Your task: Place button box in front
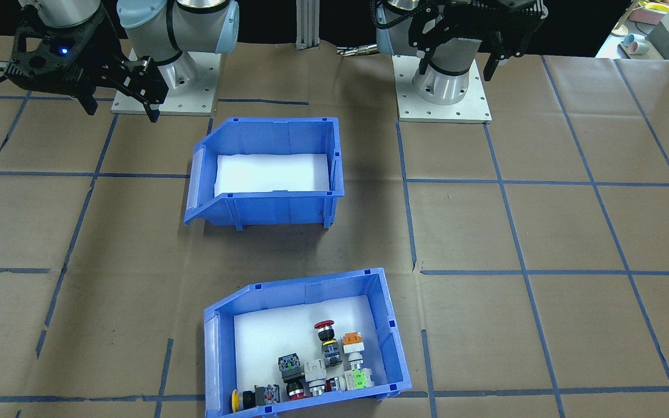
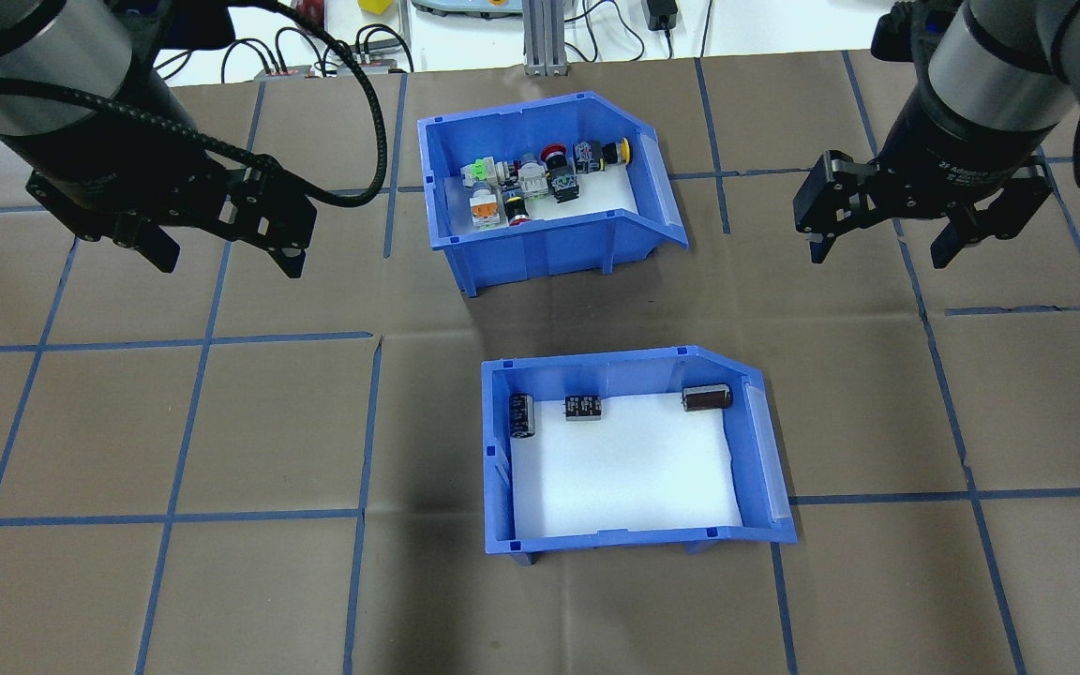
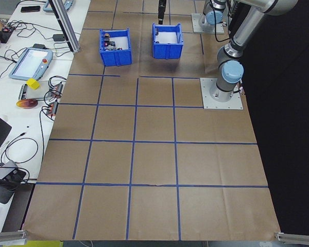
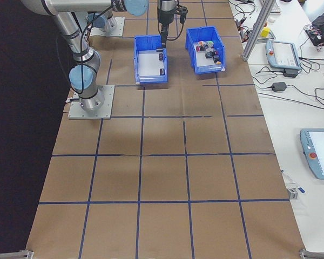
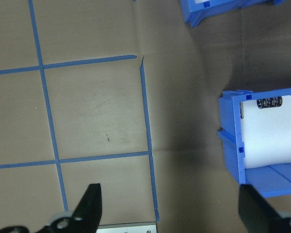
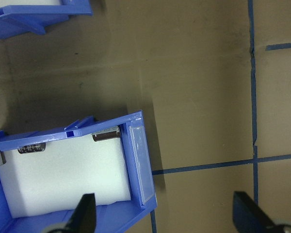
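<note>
The button box point(image 2: 549, 246), a blue bin lined with white foam, stands at the table's far side from the robot. In the front-facing view the button box point(image 1: 311, 283) holds a red mushroom button point(image 1: 324, 325), an orange one point(image 1: 352, 338), a green one point(image 1: 359, 378) and a yellow one point(image 1: 234, 400). My left gripper point(image 2: 229, 264) hangs open and empty above the table, left of both bins. My right gripper point(image 2: 877, 255) hangs open and empty to their right. Neither touches a bin.
A second blue bin point(image 2: 634, 537) with small black-and-silver parts sits closer to the robot, just behind the button box. It shows in the left wrist view point(image 5: 230, 141) and the right wrist view point(image 6: 136, 160). Brown paper with blue tape lines covers the table.
</note>
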`<state>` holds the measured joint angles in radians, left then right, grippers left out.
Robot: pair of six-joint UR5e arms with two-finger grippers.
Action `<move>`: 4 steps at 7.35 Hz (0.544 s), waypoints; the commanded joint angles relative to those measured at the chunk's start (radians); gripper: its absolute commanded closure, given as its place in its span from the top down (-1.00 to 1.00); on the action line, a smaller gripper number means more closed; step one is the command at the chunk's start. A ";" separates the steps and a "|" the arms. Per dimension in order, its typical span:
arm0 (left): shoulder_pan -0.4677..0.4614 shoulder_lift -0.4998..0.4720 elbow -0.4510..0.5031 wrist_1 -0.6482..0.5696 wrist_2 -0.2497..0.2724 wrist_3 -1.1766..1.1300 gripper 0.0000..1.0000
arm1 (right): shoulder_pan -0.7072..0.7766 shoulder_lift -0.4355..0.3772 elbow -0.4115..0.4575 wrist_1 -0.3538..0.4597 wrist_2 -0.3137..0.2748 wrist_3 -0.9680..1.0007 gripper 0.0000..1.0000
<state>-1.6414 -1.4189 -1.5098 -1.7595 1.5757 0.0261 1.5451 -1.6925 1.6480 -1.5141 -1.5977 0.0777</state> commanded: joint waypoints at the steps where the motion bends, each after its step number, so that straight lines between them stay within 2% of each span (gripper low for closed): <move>1: 0.000 0.000 0.000 0.000 0.000 0.000 1.00 | 0.012 0.004 0.006 -0.003 -0.008 0.002 1.00; 3: 0.000 0.000 0.000 -0.002 0.000 0.000 1.00 | 0.012 0.004 0.071 -0.026 -0.010 0.002 1.00; 4: -0.002 -0.002 -0.001 -0.002 0.000 0.000 1.00 | 0.012 0.005 0.075 -0.049 -0.008 0.002 1.00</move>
<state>-1.6417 -1.4194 -1.5097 -1.7608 1.5754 0.0261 1.5567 -1.6881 1.7046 -1.5397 -1.6068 0.0794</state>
